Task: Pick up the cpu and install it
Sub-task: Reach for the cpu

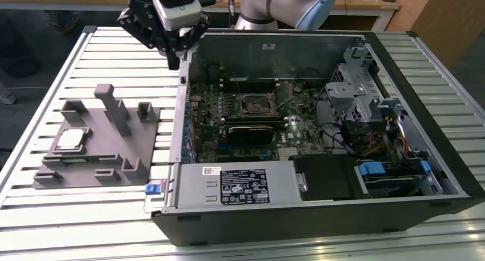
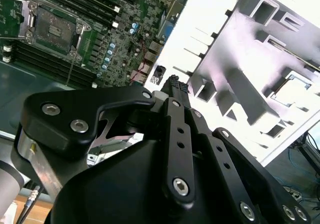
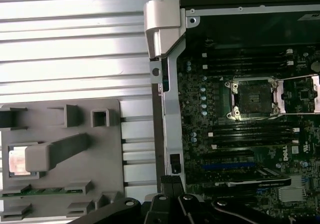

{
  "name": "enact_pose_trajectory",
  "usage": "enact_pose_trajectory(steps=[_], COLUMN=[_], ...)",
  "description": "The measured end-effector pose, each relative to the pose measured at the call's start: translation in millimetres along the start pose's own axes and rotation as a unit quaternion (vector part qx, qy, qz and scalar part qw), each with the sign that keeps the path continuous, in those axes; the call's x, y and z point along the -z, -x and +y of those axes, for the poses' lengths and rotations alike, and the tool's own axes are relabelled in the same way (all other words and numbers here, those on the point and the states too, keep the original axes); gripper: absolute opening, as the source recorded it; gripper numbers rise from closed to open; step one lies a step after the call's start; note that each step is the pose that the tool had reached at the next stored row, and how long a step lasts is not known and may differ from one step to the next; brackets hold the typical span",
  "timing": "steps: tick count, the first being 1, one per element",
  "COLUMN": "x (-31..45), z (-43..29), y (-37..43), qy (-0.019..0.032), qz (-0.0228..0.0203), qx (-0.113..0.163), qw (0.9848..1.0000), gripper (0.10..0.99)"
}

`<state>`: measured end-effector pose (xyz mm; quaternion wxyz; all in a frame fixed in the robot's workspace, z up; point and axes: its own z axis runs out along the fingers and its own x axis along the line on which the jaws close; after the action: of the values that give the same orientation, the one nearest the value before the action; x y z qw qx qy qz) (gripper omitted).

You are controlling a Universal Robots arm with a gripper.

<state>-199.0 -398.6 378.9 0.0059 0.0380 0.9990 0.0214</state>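
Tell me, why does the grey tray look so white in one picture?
Second wrist view: glare bleaches the grey plastic fixture block and slatted metal table nearly white. First wrist view: the small silvery square cpu is washed out. Exterior view: even light.

The cpu (image 1: 70, 138) lies on the fixture (image 1: 106, 143) beside the computer case (image 1: 303, 222).
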Motion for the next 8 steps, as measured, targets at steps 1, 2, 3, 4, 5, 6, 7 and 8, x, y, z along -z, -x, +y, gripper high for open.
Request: enact_pose_trajectory(steps=[1,2,3,4,5,6,7,8], x=[-0.1,-0.3,-0.4,-0.6,-0.6,-0.8,-0.9,-1.0], z=[-0.1,-0.1,-0.2,-0.3,-0.4,-0.5,-0.6,-0.7], y=[-0.8,-1.6,-2.5,-3.3,-4.3,-5.6,-7.1,-8.8], qy=[0.0,0.0,0.0,0.0,-0.0001,-0.0001,-0.0001,0.0], qz=[0.0001,0.0002,0.0003,0.0004,0.0006,0.0006,0.0007,0.0007], qx=[0.0,0.0,0.0,0.0,0.0,0.0,0.0,0.0], qw=[1.0,1.0,1.0,1.0,1.0,1.0,1.0,1.0], gripper=[0.106,0.106,0.106,0.106,0.106,0.106,0.106,0.106])
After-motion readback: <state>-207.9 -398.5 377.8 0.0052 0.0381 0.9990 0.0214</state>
